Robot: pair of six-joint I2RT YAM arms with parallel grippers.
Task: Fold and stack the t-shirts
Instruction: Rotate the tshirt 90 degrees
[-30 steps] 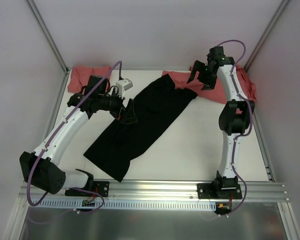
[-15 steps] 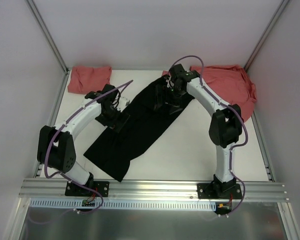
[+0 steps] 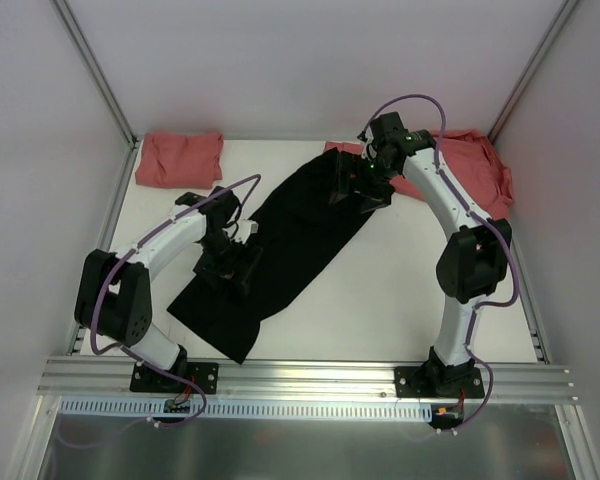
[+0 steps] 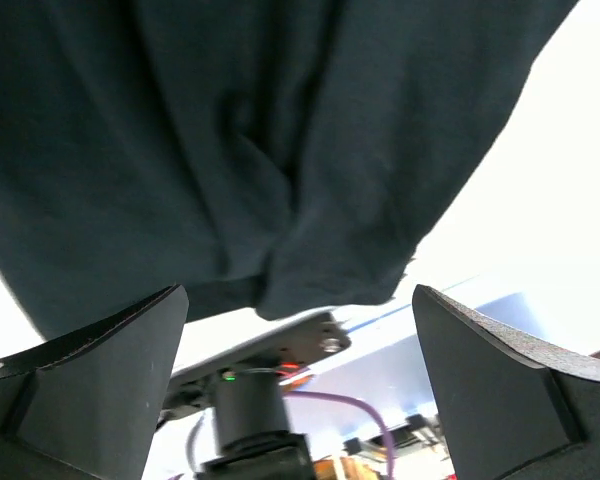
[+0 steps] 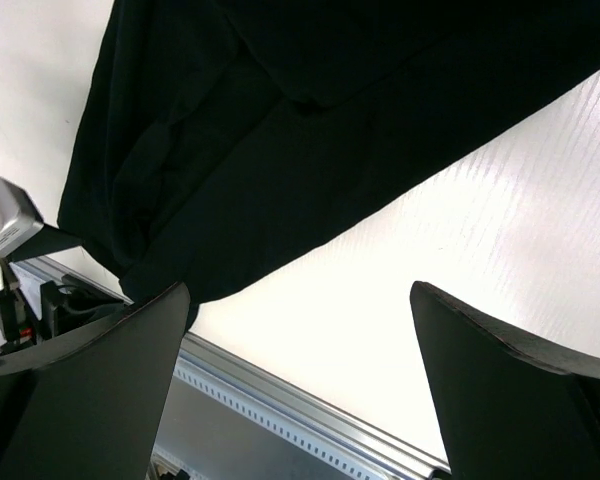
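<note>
White table (image 3: 420, 280) bears a long black t-shirt (image 3: 295, 235); left end effector (image 3: 240, 270) and right end effector (image 3: 358, 192) stand apart

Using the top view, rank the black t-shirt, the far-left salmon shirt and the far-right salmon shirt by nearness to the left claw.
1. black t-shirt, lying under the left claw.
2. far-left salmon shirt, back-left corner.
3. far-right salmon shirt, back-right corner.

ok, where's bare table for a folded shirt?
Biggest bare patch: table between the black t-shirt and the right arm. Smaller strip between the folded salmon shirt and the black one. Crowded: far-right salmon heap; left hand and right hand over the black t-shirt.
</note>
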